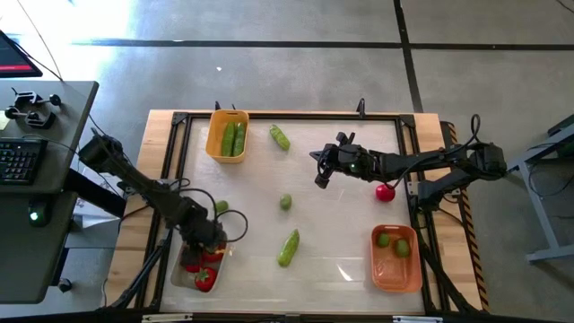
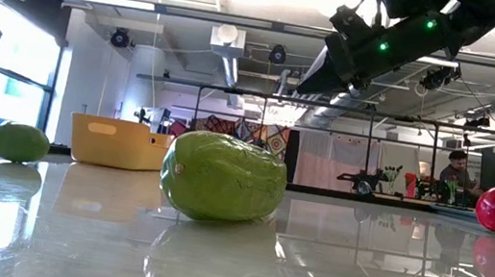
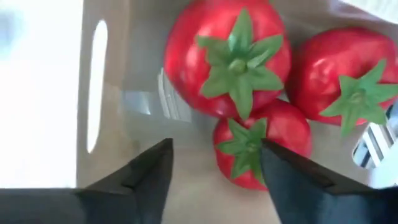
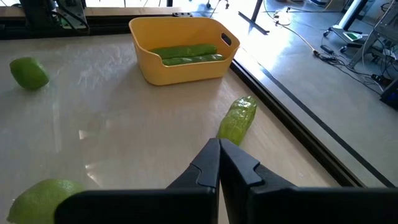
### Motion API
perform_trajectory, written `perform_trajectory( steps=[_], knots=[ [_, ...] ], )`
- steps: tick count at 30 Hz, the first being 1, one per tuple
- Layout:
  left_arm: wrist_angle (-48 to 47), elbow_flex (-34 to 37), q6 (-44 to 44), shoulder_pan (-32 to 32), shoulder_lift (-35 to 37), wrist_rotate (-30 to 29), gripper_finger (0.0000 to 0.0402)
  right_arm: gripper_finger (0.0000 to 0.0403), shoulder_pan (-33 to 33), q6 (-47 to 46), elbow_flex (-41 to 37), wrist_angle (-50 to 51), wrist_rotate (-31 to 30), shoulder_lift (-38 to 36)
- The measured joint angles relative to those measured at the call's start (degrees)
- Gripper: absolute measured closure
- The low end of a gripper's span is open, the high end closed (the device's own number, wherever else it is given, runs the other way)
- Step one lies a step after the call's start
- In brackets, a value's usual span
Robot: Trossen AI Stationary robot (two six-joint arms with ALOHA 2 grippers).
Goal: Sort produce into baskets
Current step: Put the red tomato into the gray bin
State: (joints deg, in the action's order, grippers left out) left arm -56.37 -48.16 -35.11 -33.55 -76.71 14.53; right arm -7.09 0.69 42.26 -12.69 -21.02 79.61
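The left end effector [image 3: 214, 165] hangs open inside the clear basket [image 1: 182, 274], fingers apart over three tomatoes [image 3: 227, 59]. The right end effector [image 4: 219, 163], fully closed and empty, hovers mid-bench near a loose cucumber [image 4: 237, 120] and the yellow basket [image 4: 183, 46].

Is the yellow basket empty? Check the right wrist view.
No, the yellow basket holds two green cucumbers lying side by side.

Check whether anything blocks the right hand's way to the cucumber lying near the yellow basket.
Nothing visible does. The right hand, shut, hangs above the table; only bare tabletop lies between it and the cucumber beside the yellow basket. The loose lime sits off that line.
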Motion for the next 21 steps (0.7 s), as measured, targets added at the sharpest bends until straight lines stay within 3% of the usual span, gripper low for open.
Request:
perform_trajectory(
  steps=[9, 21],
  knots=[
    [1.44, 0.0, -1.86, -3.05, 0.0, -0.35, 0.0287, 0.0403, 0.02, 0.68, 0.0, 0.0, -0.04, 0.0],
    [9.79, 3.91, -4.27, -4.12, 0.0, 0.23, 0.0352, 0.0403, 0.02, 0.35, 0.0, 1.24, -0.04, 0.0]
  ],
)
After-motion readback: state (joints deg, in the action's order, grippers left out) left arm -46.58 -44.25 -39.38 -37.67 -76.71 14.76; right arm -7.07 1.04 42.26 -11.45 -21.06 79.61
